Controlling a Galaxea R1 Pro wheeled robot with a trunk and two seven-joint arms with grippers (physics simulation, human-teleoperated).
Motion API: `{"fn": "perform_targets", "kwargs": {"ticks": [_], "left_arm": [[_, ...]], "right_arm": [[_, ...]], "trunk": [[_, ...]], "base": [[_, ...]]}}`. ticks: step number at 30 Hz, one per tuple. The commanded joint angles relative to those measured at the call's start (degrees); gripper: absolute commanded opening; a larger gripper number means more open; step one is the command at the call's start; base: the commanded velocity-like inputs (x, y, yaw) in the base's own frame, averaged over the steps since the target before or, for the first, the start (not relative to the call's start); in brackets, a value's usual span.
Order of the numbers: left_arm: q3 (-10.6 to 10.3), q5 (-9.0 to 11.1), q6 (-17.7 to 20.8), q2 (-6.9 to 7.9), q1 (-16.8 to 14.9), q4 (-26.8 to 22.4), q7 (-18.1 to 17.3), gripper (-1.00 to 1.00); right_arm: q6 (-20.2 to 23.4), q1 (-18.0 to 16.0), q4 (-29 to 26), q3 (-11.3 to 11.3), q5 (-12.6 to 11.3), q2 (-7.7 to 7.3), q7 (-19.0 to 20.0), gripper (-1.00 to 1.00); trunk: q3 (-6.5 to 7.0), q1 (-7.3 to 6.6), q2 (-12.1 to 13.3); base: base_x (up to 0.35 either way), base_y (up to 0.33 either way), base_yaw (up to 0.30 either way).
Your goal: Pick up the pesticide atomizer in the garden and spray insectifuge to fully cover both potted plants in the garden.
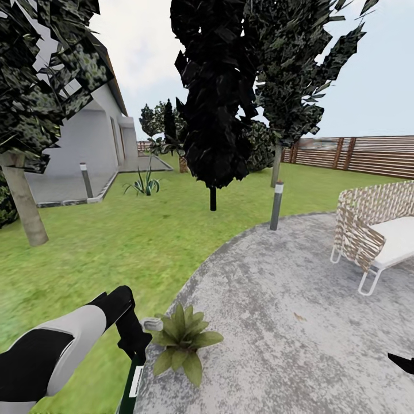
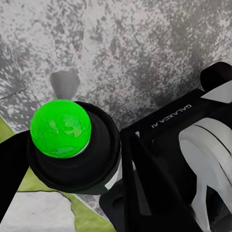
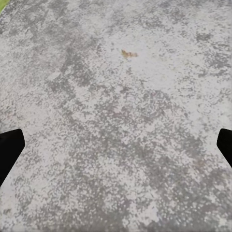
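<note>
My left gripper (image 1: 135, 351) is shut on the pesticide atomizer (image 1: 135, 380), a slim dark green bottle with a white label band, hanging low at the patio's left edge. In the left wrist view the atomizer (image 2: 60, 128) shows a bright green round cap on a black collar between the dark fingers. Just right of the gripper, a potted plant (image 1: 183, 339) with broad olive-green leaves stands on the paving, very close to the gripper. My right gripper (image 3: 116, 150) is open over bare grey paving; its dark tip (image 1: 402, 363) shows at the right edge.
The grey round patio (image 1: 276, 299) spreads ahead and right, with a wicker bench (image 1: 371, 230) at its right. Grey bollard lamps (image 1: 277, 204) (image 1: 86, 179) stand at the patio rim and by the house. Lawn (image 1: 132, 241), trees, an agave (image 1: 144, 184) and a wooden fence (image 1: 368, 154) lie beyond.
</note>
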Motion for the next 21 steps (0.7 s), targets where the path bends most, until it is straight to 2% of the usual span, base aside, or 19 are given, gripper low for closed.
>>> {"fn": "perform_targets", "kwargs": {"ticks": [1, 5, 13, 21], "left_arm": [[-0.43, -0.02, 0.30, 0.03, -0.02, -0.12, -0.53, -1.00], [-0.40, 0.00, 0.37, 0.07, -0.03, -0.12, -0.61, -1.00], [-0.45, 0.04, 0.39, 0.11, -0.02, -0.12, -0.56, -1.00], [-0.54, 0.00, 0.31, 0.11, -0.01, -0.12, -0.48, -1.00]], "right_arm": [[0.23, -0.09, -0.06, -0.08, 0.51, 0.00, 0.58, 1.00], [0.23, -0.06, -0.06, -0.08, 0.51, 0.00, 0.58, 1.00], [0.23, -0.08, -0.06, -0.08, 0.51, 0.00, 0.58, 1.00], [0.23, -0.08, -0.06, -0.09, 0.51, 0.00, 0.58, 1.00]], "trunk": [[-0.08, -0.01, -0.03], [-0.10, -0.01, -0.03], [-0.11, -0.01, -0.03], [-0.11, -0.01, -0.03]], "base": [[0.000, 0.000, 0.012], [0.062, 0.035, 0.005], [0.210, 0.163, 0.001], [0.028, 0.019, 0.000]]}}
